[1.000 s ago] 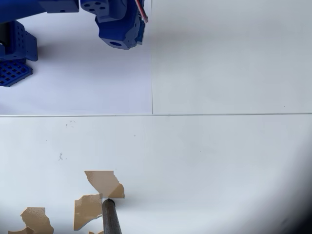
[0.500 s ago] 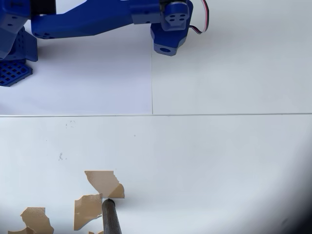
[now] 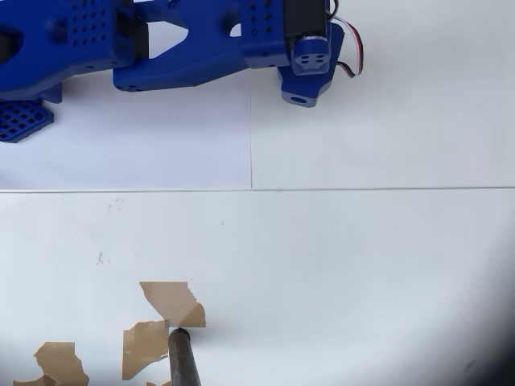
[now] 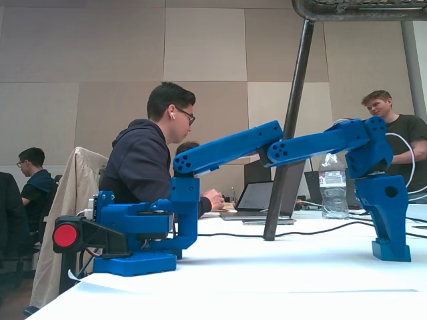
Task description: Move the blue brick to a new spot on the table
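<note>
A room with beige wall panels, where people sit at laptops behind the white counter (image 4: 267, 273). In the fixed view the blue arm (image 4: 227, 150) stretches out level and the gripper (image 4: 389, 235) points straight down. The blue brick (image 4: 391, 251) is right at the gripper's tip, just above the counter. I cannot tell how wide the jaws stand or whether they clasp it. In the overhead view the paper sheet (image 3: 161, 145) lies beneath the arm, and the torn brown patches (image 3: 171, 301) lie well away from the gripper.
</note>
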`<state>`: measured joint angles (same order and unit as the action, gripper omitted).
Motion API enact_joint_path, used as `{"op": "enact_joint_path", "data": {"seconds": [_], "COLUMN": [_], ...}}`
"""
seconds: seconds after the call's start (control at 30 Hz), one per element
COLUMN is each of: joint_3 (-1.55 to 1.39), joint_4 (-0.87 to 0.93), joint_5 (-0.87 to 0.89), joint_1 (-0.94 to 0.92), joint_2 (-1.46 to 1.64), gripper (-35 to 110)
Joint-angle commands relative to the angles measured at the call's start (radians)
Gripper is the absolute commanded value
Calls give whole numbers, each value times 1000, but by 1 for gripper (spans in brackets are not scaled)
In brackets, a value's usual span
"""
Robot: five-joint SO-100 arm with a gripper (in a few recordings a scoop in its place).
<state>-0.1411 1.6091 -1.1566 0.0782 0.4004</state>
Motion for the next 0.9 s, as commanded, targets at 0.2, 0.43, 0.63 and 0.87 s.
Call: {"op": "enact_joint_path", "data": {"seconds": [0.2,0.43,0.63,0.87], "joint_3": [-295,-1006,-1781,-2414], "joint_4": [34,-32,-175,-229], "joint_5": [3,-14,-51,-147], "joint_1": [-35,17,112,86], "joint_2": [413,1108,1749,2368], "gripper": [37,33,16,0]}}
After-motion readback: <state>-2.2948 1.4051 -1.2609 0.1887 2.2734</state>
